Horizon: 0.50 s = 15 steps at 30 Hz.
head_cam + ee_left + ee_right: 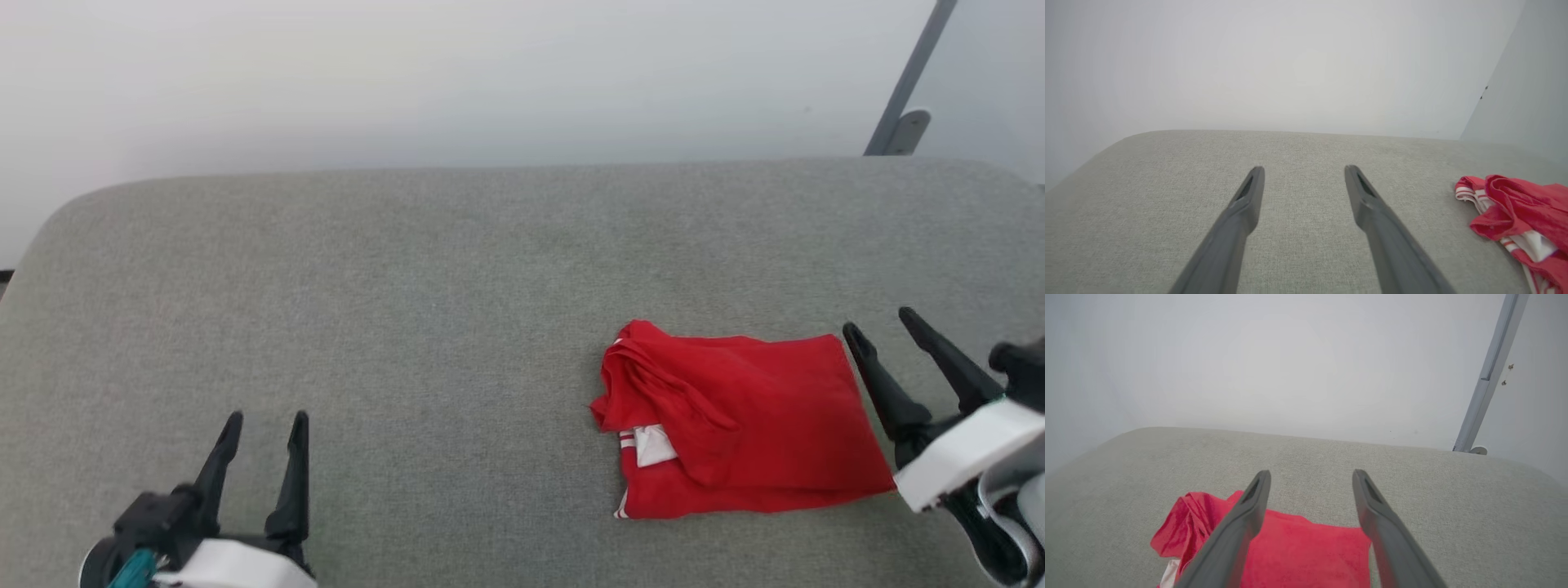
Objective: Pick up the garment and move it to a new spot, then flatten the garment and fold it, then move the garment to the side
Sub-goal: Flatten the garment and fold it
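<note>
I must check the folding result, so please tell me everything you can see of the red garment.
The garment is bright red soft cloth, folded into a rough rectangle, bunched at its left end, where a white panel and white stripe trim show. It lies flat on the grey upholstered surface, right of centre. The open right gripper stands by its right edge; whether they touch is unclear.
</note>
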Available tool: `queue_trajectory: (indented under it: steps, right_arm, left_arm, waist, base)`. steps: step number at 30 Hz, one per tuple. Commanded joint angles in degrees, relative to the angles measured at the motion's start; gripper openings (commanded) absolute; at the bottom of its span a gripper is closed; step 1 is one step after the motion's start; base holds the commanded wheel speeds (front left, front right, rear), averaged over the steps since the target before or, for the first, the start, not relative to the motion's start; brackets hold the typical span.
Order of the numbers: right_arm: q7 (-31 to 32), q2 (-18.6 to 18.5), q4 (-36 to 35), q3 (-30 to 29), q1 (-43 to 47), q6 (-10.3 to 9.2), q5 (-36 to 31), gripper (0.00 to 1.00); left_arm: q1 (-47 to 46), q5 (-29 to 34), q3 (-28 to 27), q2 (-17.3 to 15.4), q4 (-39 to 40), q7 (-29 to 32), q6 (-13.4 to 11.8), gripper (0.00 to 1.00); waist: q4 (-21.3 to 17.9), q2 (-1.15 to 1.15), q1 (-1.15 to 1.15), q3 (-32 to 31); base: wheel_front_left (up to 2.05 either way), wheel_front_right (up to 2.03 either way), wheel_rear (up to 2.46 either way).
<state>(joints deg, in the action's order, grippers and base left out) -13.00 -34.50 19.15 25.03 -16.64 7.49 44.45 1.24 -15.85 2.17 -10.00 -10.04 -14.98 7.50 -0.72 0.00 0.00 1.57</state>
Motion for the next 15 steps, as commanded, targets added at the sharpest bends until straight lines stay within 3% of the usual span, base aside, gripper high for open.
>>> queue_trajectory:
  steps: [1,15]
  right_arm:
    - [-0.78,0.58,0.04,-0.78,0.99,0.00,-0.53,1.00]
    - [-2.16,4.74,-10.16,-15.68,14.96,0.00,-6.19,1.00]
  left_arm:
    - [0.97,0.69,-0.30,-0.14,0.44,-0.26,-0.05,1.00]
    - [7.91,2.14,-2.70,1.34,5.06,-0.26,-0.05,1.00]
  waist:
    - [-0.34,0.00,0.00,-0.46]
    - [-0.13,0.00,0.00,-0.78]
  base:
    - [0.00,0.00,0.00]
    - [0.00,0.00,0.00]
